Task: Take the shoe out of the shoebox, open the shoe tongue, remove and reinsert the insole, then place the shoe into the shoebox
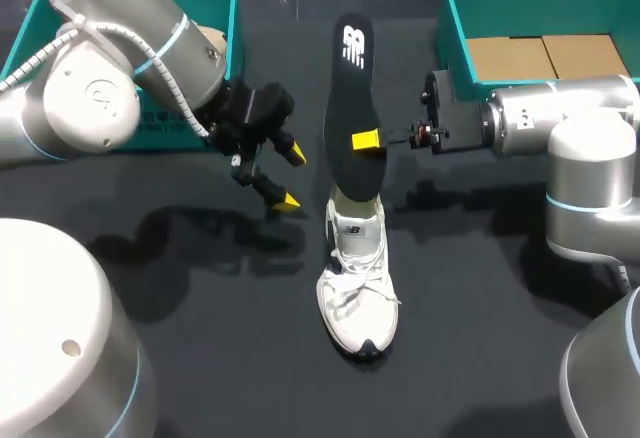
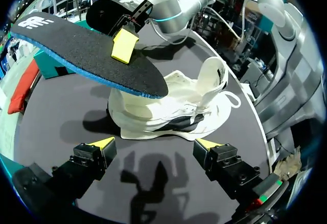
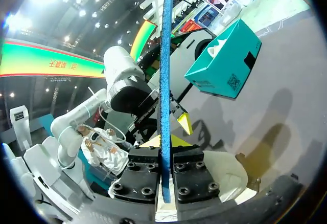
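A black insole (image 1: 349, 98) with a blue underside hangs in the air above the table, its toe end over the white shoe (image 1: 358, 278). My right gripper (image 1: 368, 140) is shut on the insole's edge from the right. In the right wrist view the insole (image 3: 165, 70) stands edge-on between the right gripper (image 3: 164, 155) fingers, with the shoe (image 3: 227, 178) below. My left gripper (image 1: 290, 176) is open and holds nothing, left of the insole. The left wrist view shows the left gripper (image 2: 156, 144) low over the table, with the shoe (image 2: 173, 106) and insole (image 2: 87, 47) ahead of it.
A teal shoebox (image 1: 458, 33) with a cardboard floor stands at the back right, behind my right arm. Another teal box (image 1: 222, 18) sits at the back left, partly hidden by my left arm. Dark table surface lies around the shoe.
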Action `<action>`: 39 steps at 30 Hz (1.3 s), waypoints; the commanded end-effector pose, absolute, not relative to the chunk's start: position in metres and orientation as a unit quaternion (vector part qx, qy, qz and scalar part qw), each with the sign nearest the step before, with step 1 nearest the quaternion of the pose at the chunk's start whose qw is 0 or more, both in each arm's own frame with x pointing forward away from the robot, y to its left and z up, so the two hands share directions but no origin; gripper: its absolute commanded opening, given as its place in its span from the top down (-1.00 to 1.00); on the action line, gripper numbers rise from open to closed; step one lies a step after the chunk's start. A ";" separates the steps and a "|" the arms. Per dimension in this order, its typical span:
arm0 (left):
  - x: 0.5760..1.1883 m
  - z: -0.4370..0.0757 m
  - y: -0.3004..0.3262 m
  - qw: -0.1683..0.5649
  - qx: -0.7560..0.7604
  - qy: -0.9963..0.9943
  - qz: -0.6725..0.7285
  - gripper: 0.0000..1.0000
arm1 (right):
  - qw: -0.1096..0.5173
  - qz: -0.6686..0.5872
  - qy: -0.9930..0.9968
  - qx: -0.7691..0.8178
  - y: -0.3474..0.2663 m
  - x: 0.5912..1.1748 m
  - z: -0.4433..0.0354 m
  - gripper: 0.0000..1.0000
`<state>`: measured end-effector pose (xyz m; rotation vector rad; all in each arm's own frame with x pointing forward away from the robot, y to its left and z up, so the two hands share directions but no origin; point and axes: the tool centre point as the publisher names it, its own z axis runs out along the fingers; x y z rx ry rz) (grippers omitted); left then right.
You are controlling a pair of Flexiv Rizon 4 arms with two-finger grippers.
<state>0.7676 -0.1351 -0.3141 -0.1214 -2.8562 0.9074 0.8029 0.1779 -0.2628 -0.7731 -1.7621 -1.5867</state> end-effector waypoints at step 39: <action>0.762 -0.349 -0.149 0.045 -0.031 -0.954 0.296 -1.00 | 0.266 -0.638 -0.691 -0.209 0.187 0.809 -0.287 1.00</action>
